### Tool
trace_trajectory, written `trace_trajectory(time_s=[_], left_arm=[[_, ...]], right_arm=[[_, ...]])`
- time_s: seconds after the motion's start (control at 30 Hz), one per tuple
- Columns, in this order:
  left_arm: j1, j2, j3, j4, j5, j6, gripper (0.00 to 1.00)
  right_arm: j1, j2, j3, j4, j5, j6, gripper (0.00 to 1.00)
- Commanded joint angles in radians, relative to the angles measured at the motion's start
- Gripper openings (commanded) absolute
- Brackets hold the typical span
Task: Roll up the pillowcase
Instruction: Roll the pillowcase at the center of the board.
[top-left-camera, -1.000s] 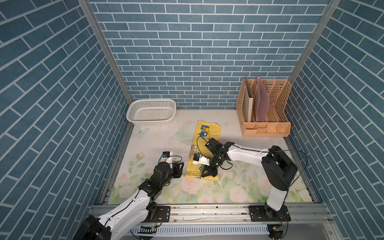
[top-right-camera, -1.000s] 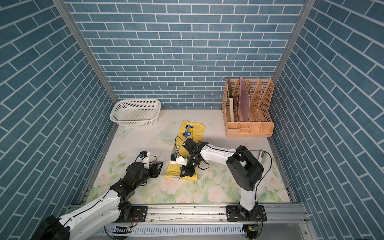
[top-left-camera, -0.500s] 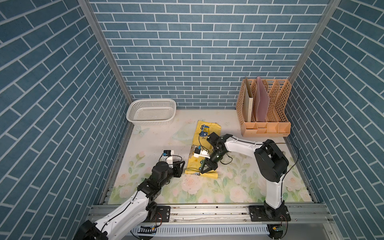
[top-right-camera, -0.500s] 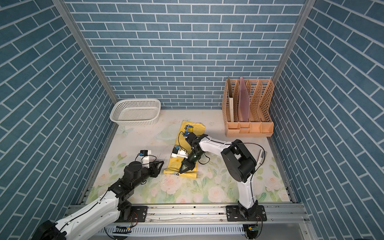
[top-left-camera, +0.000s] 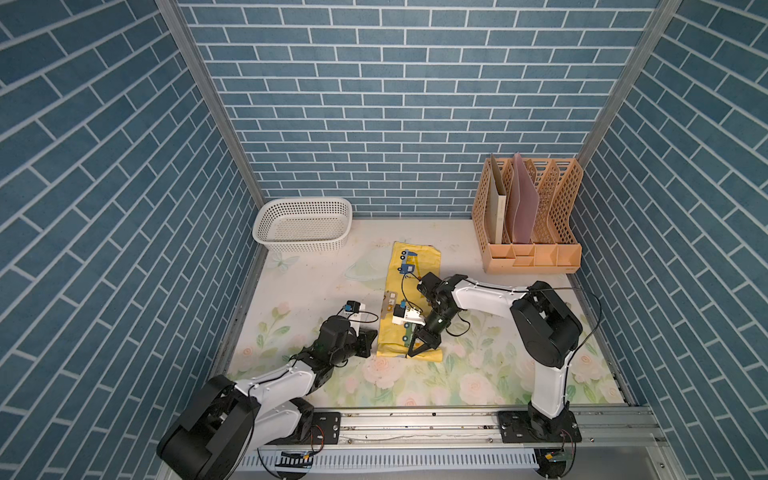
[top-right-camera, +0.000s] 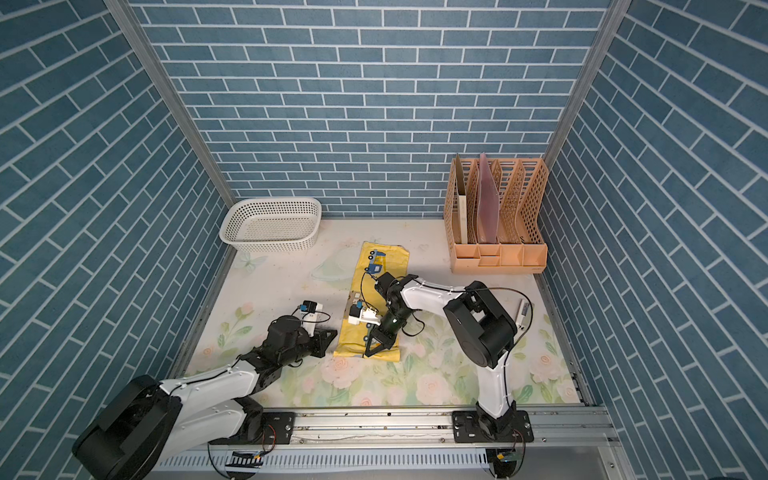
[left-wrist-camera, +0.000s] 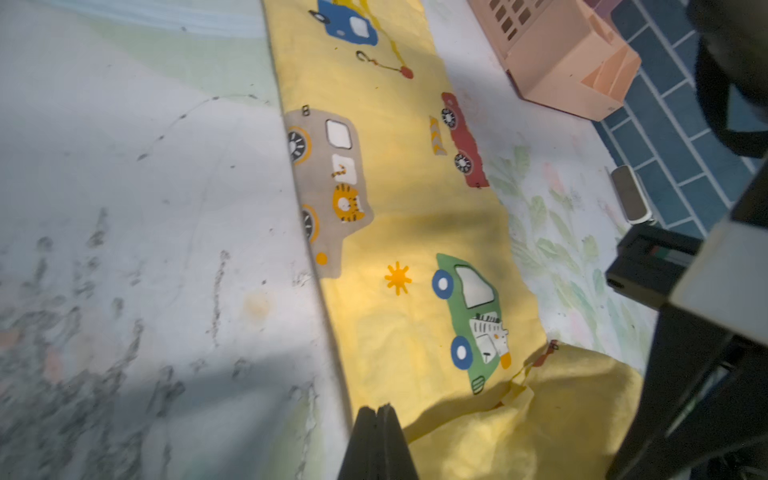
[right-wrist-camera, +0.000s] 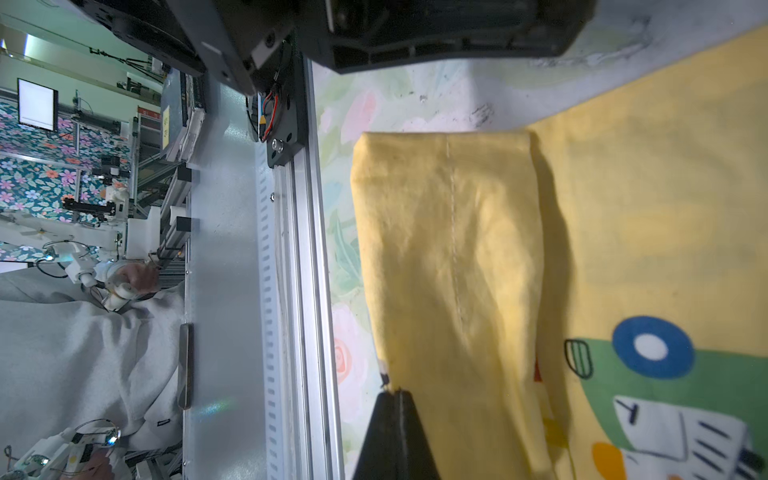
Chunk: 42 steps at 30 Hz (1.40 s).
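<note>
Left gripper (left-wrist-camera: 376, 409): the two dark fingers (left-wrist-camera: 365, 444) are pressed together. Their tips sit at the left long edge of the pillowcase (left-wrist-camera: 395, 187), where the near end of the cloth is turned over. Whether any cloth is caught between them cannot be told.

Right gripper (right-wrist-camera: 395, 392): the fingers (right-wrist-camera: 382, 436) are also together, and their tips meet the near edge of the turned-over end of the pillowcase (right-wrist-camera: 644, 208). A pinch on the cloth cannot be confirmed.

In both top views the left gripper (top-left-camera: 368, 343) (top-right-camera: 328, 338) lies low, just beside the left edge of the strip. The right gripper (top-left-camera: 419, 347) (top-right-camera: 374, 347) points down onto its near end, with the arm reaching in from the right.

The pillowcase (top-left-camera: 409, 266) (top-right-camera: 380, 266) is yellow with printed vehicles and forms a narrow strip on the floral table covering (top-left-camera: 311, 282). It lies about midway between the left and right edges of the surface, and its long axis runs from the near edge toward the far edge.

A white perforated basket (top-left-camera: 303, 201) stands in the far left corner and an orange file rack (top-left-camera: 532, 257) in the far right corner. Both are well apart from the cloth.
</note>
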Motion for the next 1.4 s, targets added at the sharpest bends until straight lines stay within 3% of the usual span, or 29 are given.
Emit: trace_trajectory(time_s=[0.0,0.13,0.43,1.03,1.17,1.37], left_arm=[[-0.017,0.011,0.018,0.108,0.096,0.029,0.00],[-0.055,0.028,0.008,0.121,0.132,0.044,0.00],[-0.068,0.255,0.053,0.123,0.141,0.041,0.00],[-0.037,0.236,0.138,0.005,0.026,0.069,0.00],[-0.018,0.149,0.169,-0.099,-0.071,0.063,0.00],[-0.010,-0.126,0.173,-0.260,-0.214,0.023,0.00]], right_arm=[[0.000,-0.030,0.002,-0.006,0.026,-0.033,0.00],[-0.008,-0.037,0.002,-0.007,0.045,-0.034,0.00],[-0.021,-0.062,0.011,-0.016,0.050,-0.039,0.00],[-0.106,0.008,0.089,-0.051,0.025,-0.051,0.00],[-0.123,0.081,0.138,-0.070,0.046,-0.049,0.00],[-0.130,0.150,0.182,-0.073,0.062,-0.052,0.00]])
